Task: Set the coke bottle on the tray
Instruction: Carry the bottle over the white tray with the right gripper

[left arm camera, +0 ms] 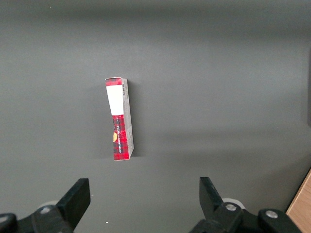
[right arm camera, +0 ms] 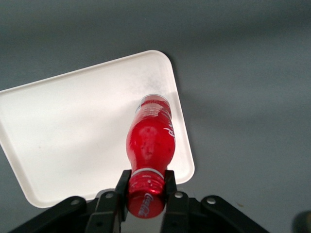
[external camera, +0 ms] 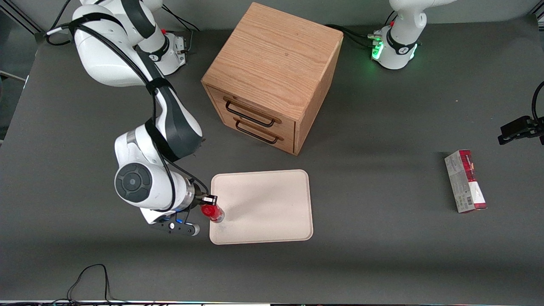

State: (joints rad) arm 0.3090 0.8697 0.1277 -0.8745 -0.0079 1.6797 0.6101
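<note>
The coke bottle (external camera: pixel 213 212) is small and bright red with a red cap and a clear base. My right gripper (external camera: pixel 209 204) is shut on its cap and holds it over the edge of the pale beige tray (external camera: pixel 272 204) that is toward the working arm's end. In the right wrist view the two black fingers (right arm camera: pixel 123 187) clamp the cap, the gripper (right arm camera: pixel 146 188) centred on it. The bottle (right arm camera: pixel 150 141) points down over the tray (right arm camera: pixel 73 131), its base showing near a faint grey smudge. Whether the base touches the tray cannot be told.
A wooden drawer cabinet (external camera: pixel 272 76) with two black handles stands farther from the front camera than the tray. A red-and-grey carton (external camera: pixel 465 182) lies toward the parked arm's end of the table; it also shows in the left wrist view (left arm camera: pixel 120 119).
</note>
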